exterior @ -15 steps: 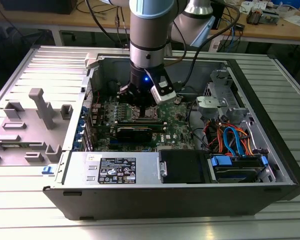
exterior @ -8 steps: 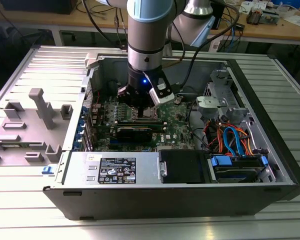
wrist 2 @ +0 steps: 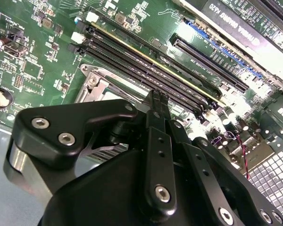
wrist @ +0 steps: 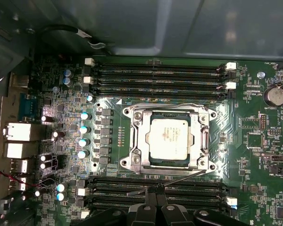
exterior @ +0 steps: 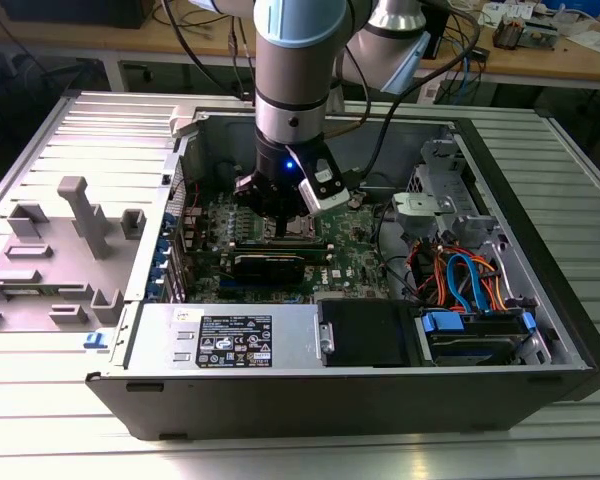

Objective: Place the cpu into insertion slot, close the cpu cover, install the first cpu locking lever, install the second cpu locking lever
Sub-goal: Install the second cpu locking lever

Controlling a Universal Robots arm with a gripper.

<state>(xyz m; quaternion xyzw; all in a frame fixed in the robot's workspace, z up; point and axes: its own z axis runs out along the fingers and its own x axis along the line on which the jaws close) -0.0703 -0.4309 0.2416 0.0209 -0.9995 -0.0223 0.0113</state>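
The cpu [wrist: 169, 139], a dull silver square, lies in the insertion slot [wrist: 203, 141] on the green motherboard. The cpu cover [wrist: 134, 141], a silver frame, lies flat around it. A thin wire locking lever [wrist: 186, 177] slants across the memory slots on one side of the socket, standing away from the frame. My gripper [wrist: 153, 190] has its black fingers together right at this lever's free end; whether they touch it I cannot tell. In the second wrist view the gripper [wrist 2: 155, 96] tips sit over the memory slots beside the socket frame [wrist 2: 96, 84]. In the exterior view the gripper [exterior: 280, 215] is low inside the case.
Black memory slots [wrist: 155, 75] run along both sides of the socket. Capacitors [wrist: 84, 129] stand in a row beside it. The open computer case [exterior: 310, 400] holds a power supply [exterior: 230, 335] at the front and drive cables [exterior: 460, 280] at the exterior view's right.
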